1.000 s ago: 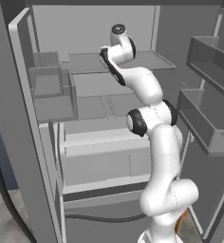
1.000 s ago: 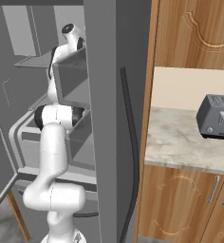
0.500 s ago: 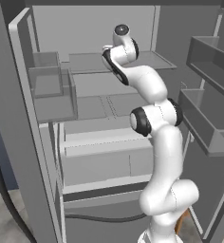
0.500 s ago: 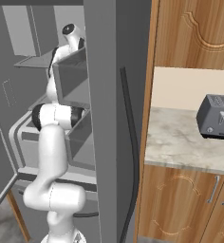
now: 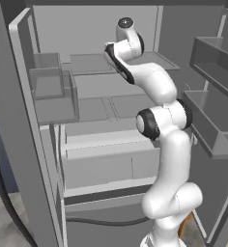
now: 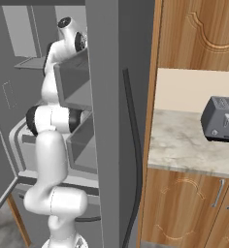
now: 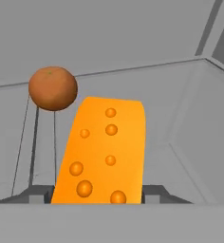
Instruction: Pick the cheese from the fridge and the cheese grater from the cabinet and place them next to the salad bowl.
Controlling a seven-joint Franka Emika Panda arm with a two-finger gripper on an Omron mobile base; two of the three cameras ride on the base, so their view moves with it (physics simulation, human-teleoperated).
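The cheese [image 7: 102, 156], an orange wedge with round dimples, stands between my two dark fingertips [image 7: 38, 193] in the hand view. My gripper [image 7: 97, 195] is shut on its lower end, with a finger against each side. It is inside the fridge [image 5: 87, 62], above a pale grey shelf near the back wall. My arm [image 5: 149, 77] reaches up and into the upper fridge compartment. The wooden cabinet [image 6: 199, 34] hangs to the right of the fridge [image 6: 102, 97] with its doors closed.
A small round orange ball [image 7: 52, 88] sits just behind and left of the cheese. Door bins [image 5: 217, 62] flank my arm on the right and a bin [image 5: 53, 91] on the left. A dark toaster [image 6: 220, 118] stands on the marble counter [image 6: 184, 145].
My wrist has risen a little inside the upper fridge compartment. The lower arm has tilted a little, and the base stays where it was.
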